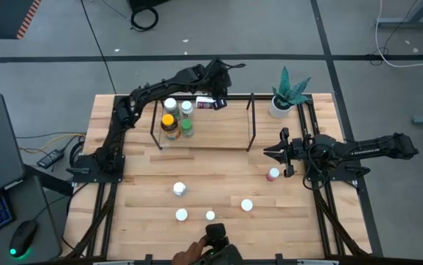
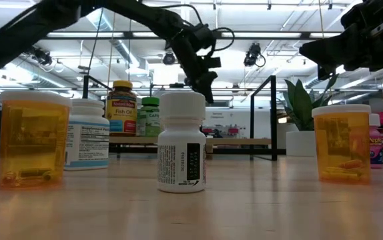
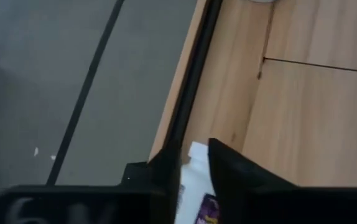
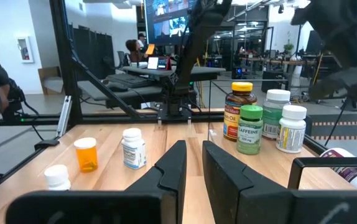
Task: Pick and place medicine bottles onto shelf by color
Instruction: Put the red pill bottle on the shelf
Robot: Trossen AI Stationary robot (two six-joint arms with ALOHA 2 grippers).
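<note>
Left tool point(image 1: 213, 101) is slightly open over a white purple-label bottle point(image 1: 205, 102), lying near the shelf point(image 1: 219, 136) rear edge w/ yellow- and green-cap bottles point(image 1: 169, 121) grouped nearby, probably to sort by color. Right tool point(image 1: 276, 153), fingers slightly apart and empty, waits beside the pink-cap bottle point(image 1: 273, 174) on the bench point(image 1: 219, 191), likely next pick.

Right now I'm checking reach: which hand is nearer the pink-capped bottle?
Right. The right hand hovers just beyond the pink-capped bottle; the left hand is far off at the shelf's back edge.

Left arm stretched far forward, fingers point(image 3: 194, 180) slightly open; right arm raised, fingers point(image 4: 194, 165) narrowly parted.
</note>
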